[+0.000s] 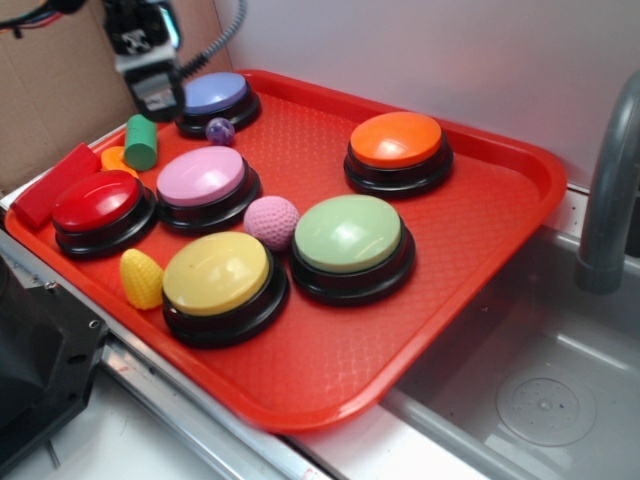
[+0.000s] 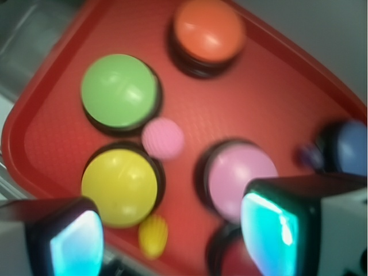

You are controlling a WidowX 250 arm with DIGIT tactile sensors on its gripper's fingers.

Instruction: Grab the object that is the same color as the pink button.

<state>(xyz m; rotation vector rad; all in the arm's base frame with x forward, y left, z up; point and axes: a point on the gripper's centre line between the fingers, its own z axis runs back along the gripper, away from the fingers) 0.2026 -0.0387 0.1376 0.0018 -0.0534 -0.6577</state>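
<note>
My end effector (image 2: 172, 230) hangs empty, fingers apart, far-left over the red tray (image 1: 470, 260); the pink ball (image 1: 271, 221) sits just right of the pink button (image 1: 201, 177).

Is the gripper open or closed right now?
Open. In the wrist view the gripper has its two fingers far apart, nothing between them, with the pink ball untouched ahead.

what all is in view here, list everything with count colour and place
tray: 1, red, on counter beside sink
buttons: 6, on tray; blue far left, orange far right, pink button and red at left, green centre, yellow near edge
pink ball: 1, between pink button, yellow and green
purple ball: 1, by blue
cylinder: 1, green, left
block: 1, red, left rim
corn: 1, yellow, by yellow button
faucet: 1, grey, right
end effector: 1, above far-left corner, open
</note>
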